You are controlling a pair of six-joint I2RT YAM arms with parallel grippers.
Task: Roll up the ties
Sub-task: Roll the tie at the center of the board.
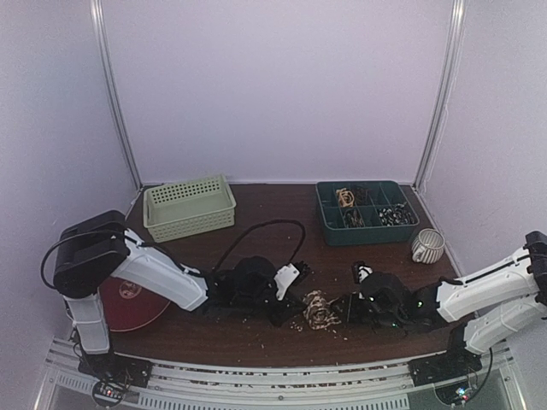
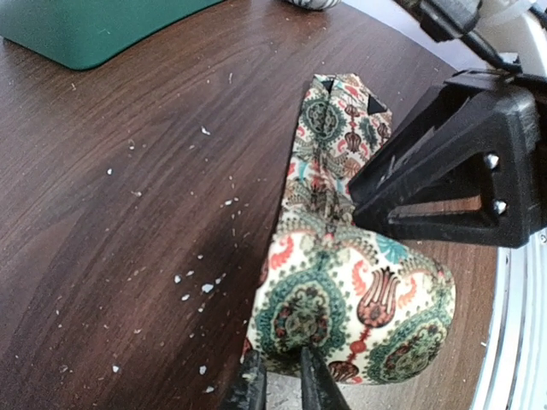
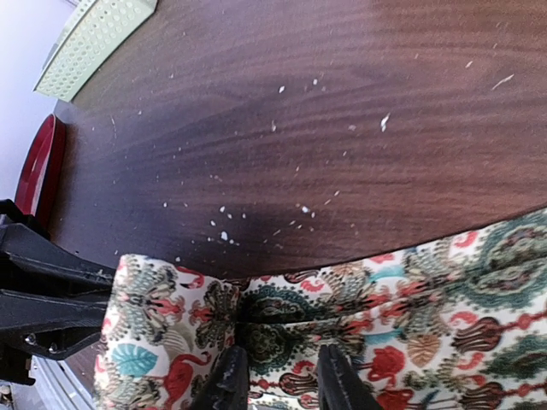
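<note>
The tie lies on the table in the near middle, as a short bunched bundle and not as a long flat strip. It sits between the two arms, probably so that both can reach it. The right end effector comes in from the right. Its fingers stand a little apart with a raised fold of the patterned cloth between them, so I judge that it grips this fold to keep the bundle from sliding or opening. The left end effector meets the wider, rounded end of the tie from the left. Its two tips are only slightly apart at the edge of the cloth, and I cannot tell if they pinch the cloth or only touch it. The layers look loose and uneven, so I think the roll is not finished and needs to be tightened. Pale crumbs are scattered on the wood beside the tie. The light green basket at the far left and the dark green tray at the far right stand well apart from the work, perhaps to receive rolled ties.
</note>
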